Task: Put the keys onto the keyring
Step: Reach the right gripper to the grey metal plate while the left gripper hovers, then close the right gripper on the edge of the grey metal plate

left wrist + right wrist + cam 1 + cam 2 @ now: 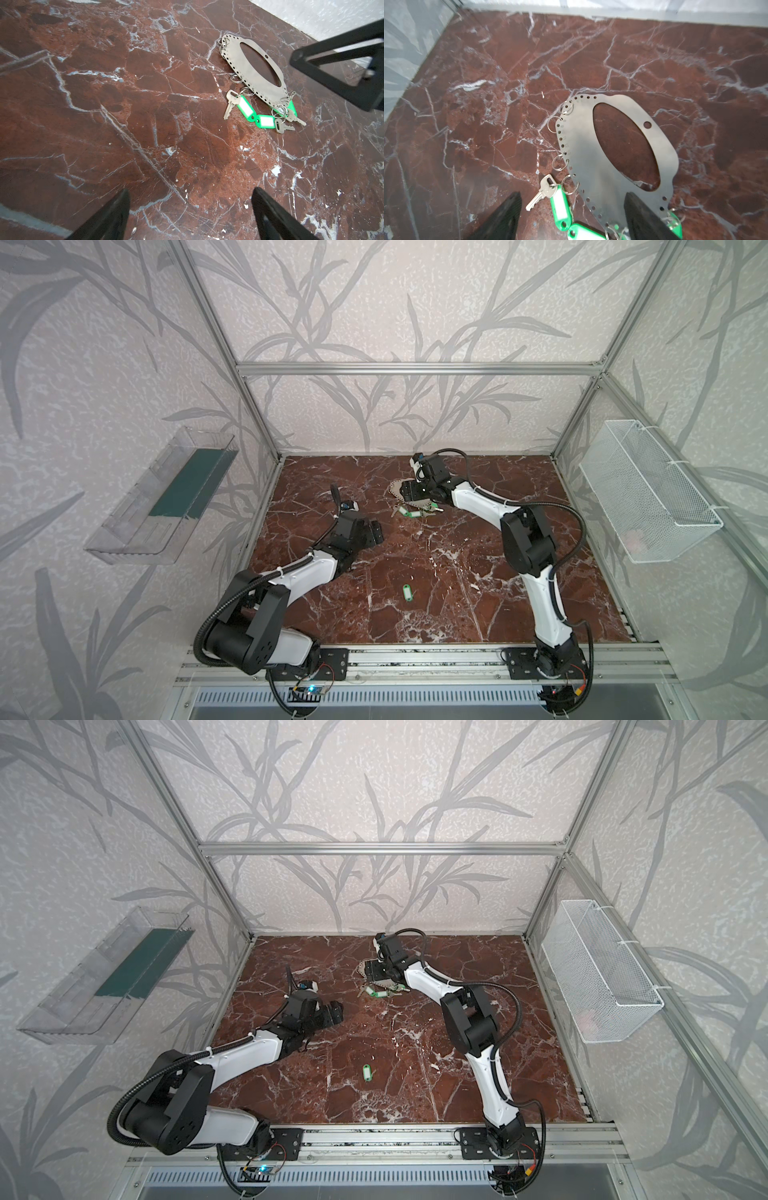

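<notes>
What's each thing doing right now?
keyring, flat on the table.
keys, lying by its rim; hooked or not, unclear.
lone green tag, flat, far from the others.
left gripper, open, empty, above the table.
right gripper, open, over the keyring's rim.

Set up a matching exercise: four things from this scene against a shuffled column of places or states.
1. flat grey oval metal keyring
2. lone green plastic tag
3. white wire mesh basket
4. left gripper

A. hung on the right-hand wall
B. open above the red marble table
C. alone near the table's front
D. lying flat under the right gripper

Pairs: 1-D, 2-C, 3-A, 4-B.
</notes>
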Available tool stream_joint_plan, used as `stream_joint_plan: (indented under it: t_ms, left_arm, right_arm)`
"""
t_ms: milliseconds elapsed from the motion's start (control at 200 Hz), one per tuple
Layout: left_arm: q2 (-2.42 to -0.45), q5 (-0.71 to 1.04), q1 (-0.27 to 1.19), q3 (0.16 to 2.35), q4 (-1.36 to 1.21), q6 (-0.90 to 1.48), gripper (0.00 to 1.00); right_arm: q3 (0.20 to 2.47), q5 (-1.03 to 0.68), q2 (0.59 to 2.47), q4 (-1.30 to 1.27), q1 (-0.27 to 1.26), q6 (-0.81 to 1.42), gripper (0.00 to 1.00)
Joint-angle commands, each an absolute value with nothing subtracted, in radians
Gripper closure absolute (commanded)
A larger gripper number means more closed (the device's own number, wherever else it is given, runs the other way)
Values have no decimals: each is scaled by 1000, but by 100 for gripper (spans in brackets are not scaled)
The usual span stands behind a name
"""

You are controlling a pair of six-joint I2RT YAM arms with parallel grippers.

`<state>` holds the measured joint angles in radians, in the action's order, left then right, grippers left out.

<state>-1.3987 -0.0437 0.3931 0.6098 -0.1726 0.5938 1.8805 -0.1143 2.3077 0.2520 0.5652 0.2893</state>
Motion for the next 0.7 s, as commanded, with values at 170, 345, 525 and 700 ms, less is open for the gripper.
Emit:
stream_joint_plan:
  t_ms: [170, 345, 525, 700]
  left_arm:
    - [-1356, -68, 397, 589, -205, 588, 8]
    - [-1371, -68, 397, 607, -178, 586, 8]
    - [-1365, -66, 397, 603, -182, 588, 8]
    - [-1355, -70, 397, 600, -174, 585, 8]
  right_arm:
    - [2225, -162, 2536, 542, 587, 253, 20]
    - [2260, -209, 2577, 609, 589, 253, 17]
    - [2091, -247, 2498, 603, 593, 240, 16]
    - [1750, -252, 2312, 470, 598, 237, 15]
